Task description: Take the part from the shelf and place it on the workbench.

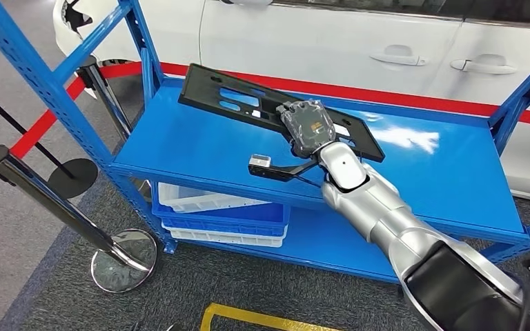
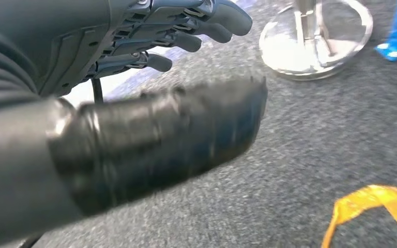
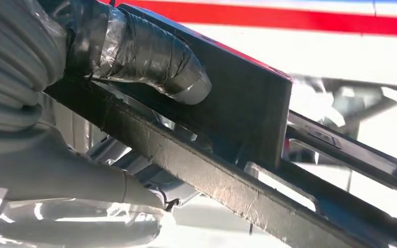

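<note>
A long flat black part (image 1: 224, 96) with cut-out slots lies tilted over the top blue shelf (image 1: 179, 148), its left end raised. My right hand (image 1: 308, 127) grips it near its right half. Up close, the thumb (image 3: 150, 51) presses on one face of the black part (image 3: 248, 103) and the fingers clamp the other side. My left hand (image 2: 134, 72) hangs over the grey carpet, holding nothing, with its fingers (image 2: 207, 23) loosely curled and apart from the thumb.
A white car (image 1: 331, 41) and a red barrier belt stand right behind the shelf. Blue uprights (image 1: 48, 89) frame the rack. Stacked blue and white bins (image 1: 221, 217) sit on the lower shelf. A chrome barrier post (image 1: 121, 252) stands left, yellow floor tape (image 1: 248, 318) near.
</note>
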